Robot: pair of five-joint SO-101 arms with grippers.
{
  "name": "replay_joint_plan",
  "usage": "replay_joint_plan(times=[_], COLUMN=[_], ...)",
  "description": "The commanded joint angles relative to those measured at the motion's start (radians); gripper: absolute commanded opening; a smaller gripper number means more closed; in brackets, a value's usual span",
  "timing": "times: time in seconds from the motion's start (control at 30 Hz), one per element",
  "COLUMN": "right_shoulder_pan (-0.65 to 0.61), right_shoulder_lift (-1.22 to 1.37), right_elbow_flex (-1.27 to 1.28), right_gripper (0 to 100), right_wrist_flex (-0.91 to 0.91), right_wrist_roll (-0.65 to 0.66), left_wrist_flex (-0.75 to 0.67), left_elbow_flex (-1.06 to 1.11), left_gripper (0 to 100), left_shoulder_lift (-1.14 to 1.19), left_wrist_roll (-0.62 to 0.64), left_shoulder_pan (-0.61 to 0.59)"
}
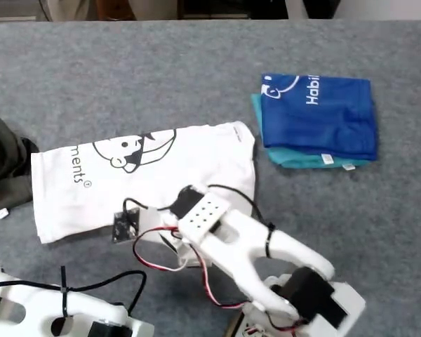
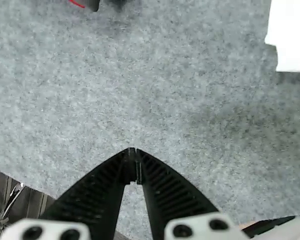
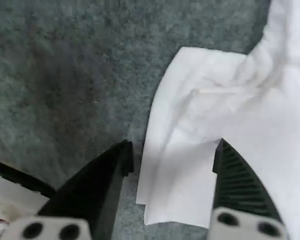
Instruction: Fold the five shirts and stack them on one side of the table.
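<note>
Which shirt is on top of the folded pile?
The dark blue shirt with white print; it lies folded on the teal shirt, whose edge peeks out beneath.

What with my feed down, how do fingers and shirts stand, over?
Left gripper shut over carpet. Right gripper open, fingers straddling white shirt edge. Blue shirt folded atop teal shirt; dark shirt crumpled.

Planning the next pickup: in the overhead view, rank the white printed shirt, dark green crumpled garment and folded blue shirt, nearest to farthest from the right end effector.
1. White printed shirt, under the right end effector.
2. Folded blue shirt, far right.
3. Dark green crumpled garment, left edge.
</note>
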Motion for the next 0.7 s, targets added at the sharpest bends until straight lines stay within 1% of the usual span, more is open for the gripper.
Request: replay_joint_plan(times=[0.0,0.07,0.13,0.27,0.4,0.53,0.67], right_shoulder_pan=[0.015,0.015,0.016,0.039,0.120,0.196,0.200], right_shoulder_lift=[0.076,0.136,0.182,0.222,0.222,0.222,0.223], right_elbow_flex=[0.027,0.012,-0.035,-0.068,-0.087,-0.136,-0.188], right_gripper=[26.3,25.7,22.8,11.8,0.6,0.2,0.2], right_wrist_flex=[-0.098,-0.124,-0.091,-0.078,-0.086,-0.083,-0.038], right_wrist_roll=[0.009,0.009,0.008,0.008,0.008,0.008,0.009], left_wrist_flex=[-0.017,-0.021,-0.017,-0.015,0.043,0.061,0.057], left_elbow_flex=[-0.009,-0.009,-0.009,-0.018,-0.071,-0.080,-0.084], left_gripper=[2,2,2,2,2,2,2], left_shoulder_lift=[-0.010,-0.010,-0.010,-0.010,-0.010,-0.010,-0.010], left_wrist_roll=[-0.002,-0.006,-0.008,-0.011,-0.044,-0.044,-0.044], left_shoulder_pan=[0.012,0.012,0.011,0.006,0.005,0.011,0.009])
